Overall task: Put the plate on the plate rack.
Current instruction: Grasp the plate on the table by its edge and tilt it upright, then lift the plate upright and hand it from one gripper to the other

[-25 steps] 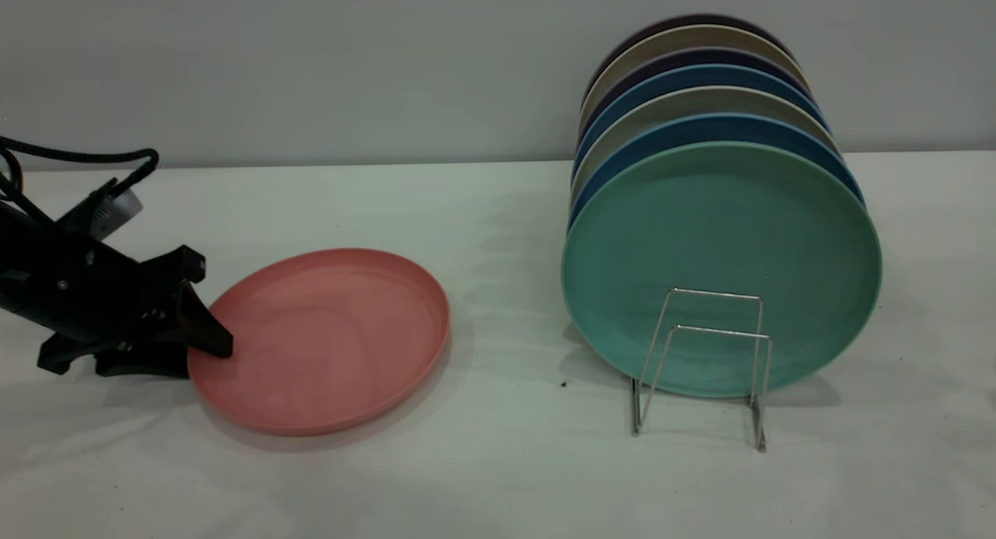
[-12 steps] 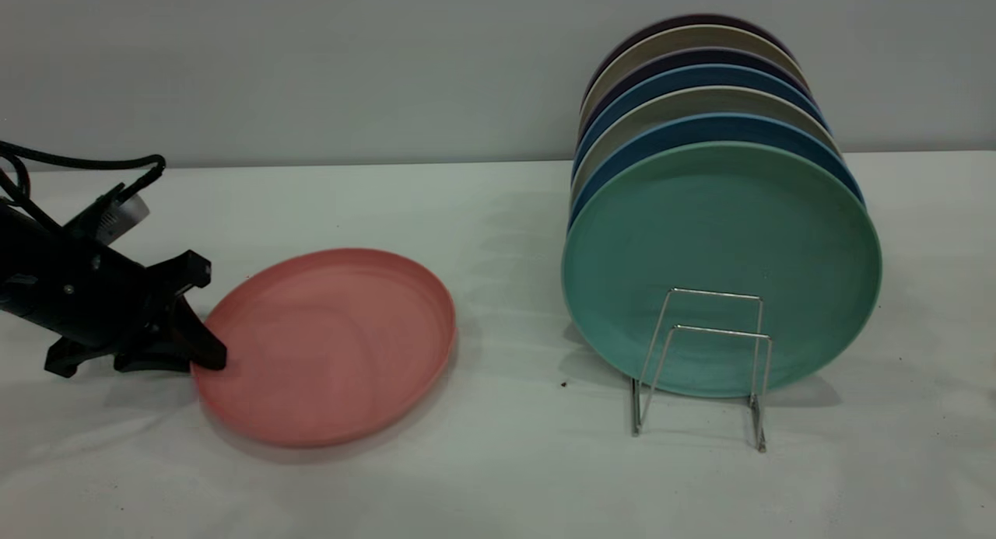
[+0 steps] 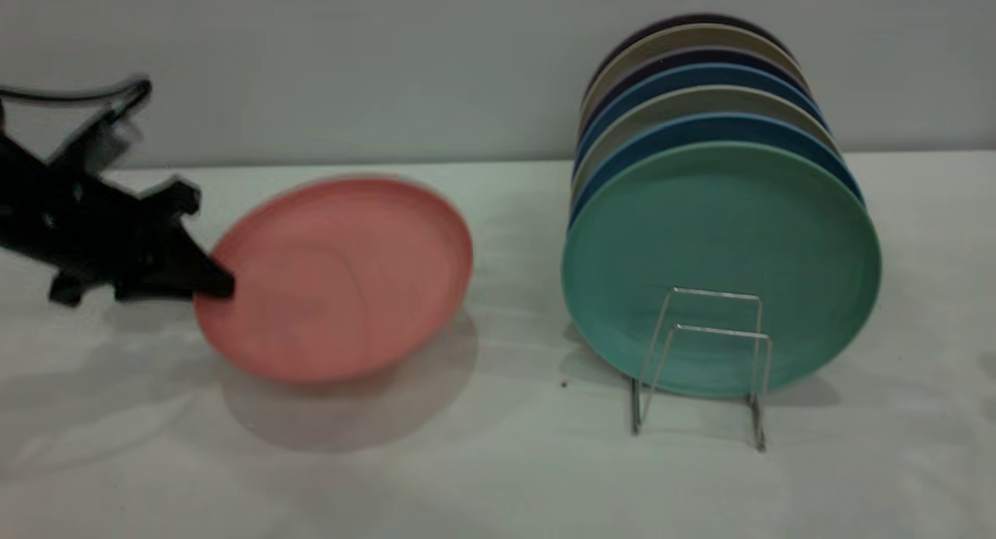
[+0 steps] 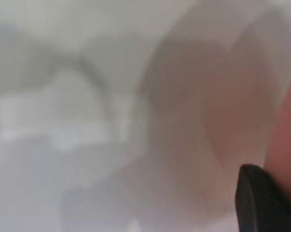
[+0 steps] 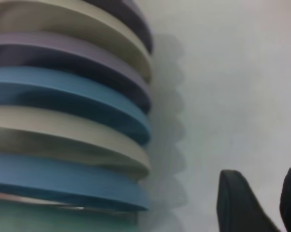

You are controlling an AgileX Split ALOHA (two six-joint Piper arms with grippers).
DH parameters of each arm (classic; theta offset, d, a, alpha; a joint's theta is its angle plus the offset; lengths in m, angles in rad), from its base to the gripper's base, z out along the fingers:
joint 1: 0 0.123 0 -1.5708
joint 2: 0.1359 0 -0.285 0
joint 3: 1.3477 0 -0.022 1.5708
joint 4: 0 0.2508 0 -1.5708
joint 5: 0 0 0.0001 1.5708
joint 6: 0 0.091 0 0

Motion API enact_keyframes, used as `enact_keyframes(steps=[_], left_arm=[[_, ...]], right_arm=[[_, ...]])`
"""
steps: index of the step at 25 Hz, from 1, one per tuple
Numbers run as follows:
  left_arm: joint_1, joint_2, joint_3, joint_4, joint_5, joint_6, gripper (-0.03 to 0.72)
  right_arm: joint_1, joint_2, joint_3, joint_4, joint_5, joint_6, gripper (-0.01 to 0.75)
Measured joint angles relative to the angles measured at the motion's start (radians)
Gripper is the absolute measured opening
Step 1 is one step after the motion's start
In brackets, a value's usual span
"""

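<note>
The salmon-pink plate (image 3: 342, 274) hangs tilted above the white table, its shadow under it. My left gripper (image 3: 222, 286) is shut on the plate's left rim. In the left wrist view one dark finger (image 4: 261, 203) lies against the pink plate (image 4: 286, 140). The wire plate rack (image 3: 700, 352) stands to the right, with two bare loops in front. My right gripper (image 5: 269, 203) is open beside the racked plates with nothing between its fingers; it is outside the exterior view.
A teal-green plate (image 3: 724, 243) stands foremost in the rack, with blue (image 3: 700, 131), beige and dark plates upright behind it. The same stack's rims (image 5: 78, 101) fill the left half of the right wrist view. A grey wall runs behind the table (image 3: 506, 461).
The left gripper has risen with the pink plate, which lay flat on the table a second ago and now hangs tilted in the air, slightly farther right.
</note>
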Motion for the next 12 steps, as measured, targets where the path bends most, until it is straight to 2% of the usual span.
enact_keyframes(steps=[3,8,12], left_arm=[[-0.011,-0.062,0.001,0.0,0.028,0.002,0.018],[-0.072,-0.156,0.052,-0.018,0.042,0.014,0.018],[-0.123,-0.216,0.113,-0.073,0.042,0.058,0.018]], right_arm=[[0.0,-0.061,0.046,0.007,0.005,0.012,0.239],[0.01,-0.175,0.166,0.089,0.049,0.018,0.239],[0.083,-0.259,0.247,0.127,0.072,-0.002,0.239]])
